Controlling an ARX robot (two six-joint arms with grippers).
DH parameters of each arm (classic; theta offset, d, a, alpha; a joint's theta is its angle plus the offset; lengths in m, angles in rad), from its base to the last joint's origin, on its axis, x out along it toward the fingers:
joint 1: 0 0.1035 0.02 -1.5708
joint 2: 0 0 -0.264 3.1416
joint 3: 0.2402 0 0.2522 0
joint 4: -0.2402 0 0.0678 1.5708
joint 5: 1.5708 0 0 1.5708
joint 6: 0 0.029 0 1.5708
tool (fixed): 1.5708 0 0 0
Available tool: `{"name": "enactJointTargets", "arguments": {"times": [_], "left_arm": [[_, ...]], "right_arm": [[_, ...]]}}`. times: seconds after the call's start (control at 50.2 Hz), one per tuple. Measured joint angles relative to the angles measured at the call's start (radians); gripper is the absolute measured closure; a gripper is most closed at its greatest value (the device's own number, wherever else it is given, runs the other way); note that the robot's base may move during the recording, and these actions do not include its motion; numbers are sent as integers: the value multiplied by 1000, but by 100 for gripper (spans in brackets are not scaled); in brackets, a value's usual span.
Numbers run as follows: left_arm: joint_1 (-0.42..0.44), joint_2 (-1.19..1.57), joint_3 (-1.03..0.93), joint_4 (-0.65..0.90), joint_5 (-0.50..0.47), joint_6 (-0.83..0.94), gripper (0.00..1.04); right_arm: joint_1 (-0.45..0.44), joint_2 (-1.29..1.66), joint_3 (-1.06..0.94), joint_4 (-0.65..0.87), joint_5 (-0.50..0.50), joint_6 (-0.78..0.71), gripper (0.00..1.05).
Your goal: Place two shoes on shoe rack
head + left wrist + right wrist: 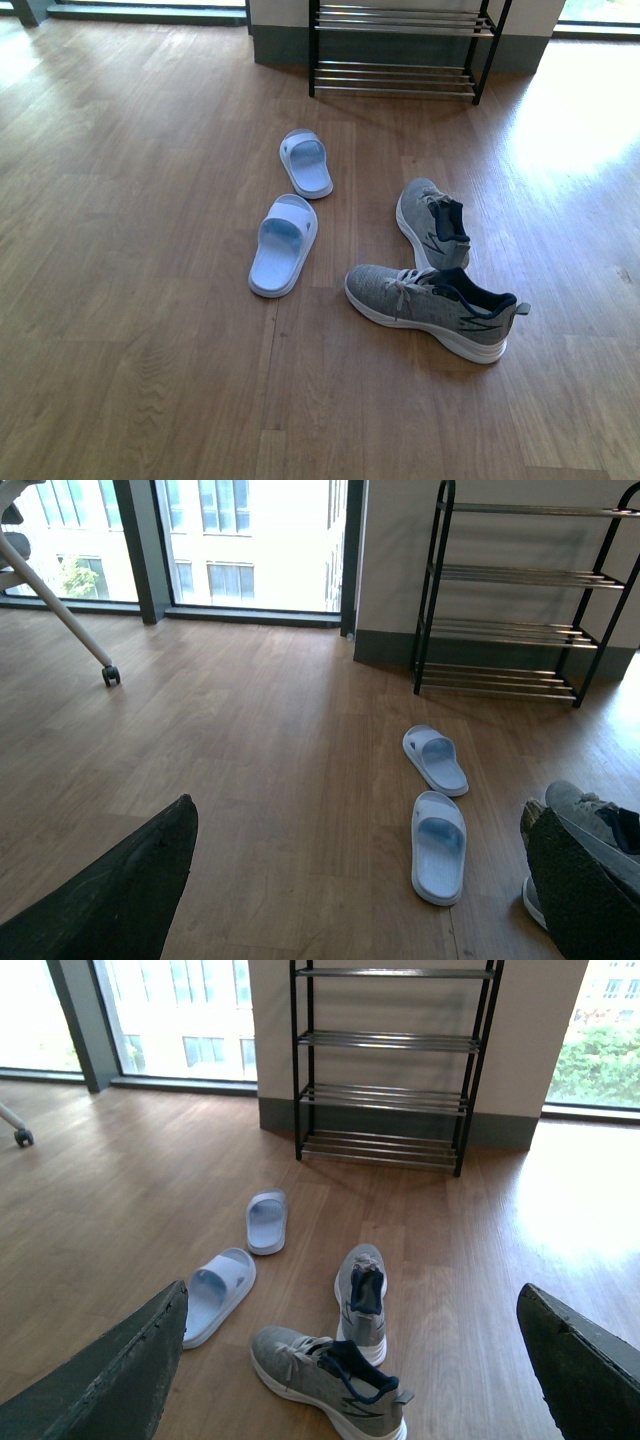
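Two grey knit sneakers lie on the wood floor: the near one (pixel 432 308) lies crosswise, the far one (pixel 432 222) points toward the rack. Two pale blue slides lie to their left, the near slide (pixel 284 245) and the far slide (pixel 306 163). The black shoe rack (pixel 400 48) with chrome rod shelves stands at the back against the wall, its shelves bare. Neither arm shows in the front view. My left gripper (pixel 365 900) is open above the floor, with nothing between its fingers. My right gripper (pixel 350 1370) is open, with nothing between its fingers.
A white chair leg with a caster (pixel 110 674) stands at the far left by the windows. A grey skirting and wall (pixel 280 40) run behind the rack. Bright sunlight falls on the floor at right (pixel 570 130).
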Motion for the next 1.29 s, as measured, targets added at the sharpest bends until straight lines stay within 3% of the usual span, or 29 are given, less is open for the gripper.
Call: {"name": "enactJointTargets", "arguments": {"times": [1.294], "left_arm": [[0, 0, 0, 0, 0, 0, 9]], "right_arm": [[0, 0, 0, 0, 0, 1, 9]]}}
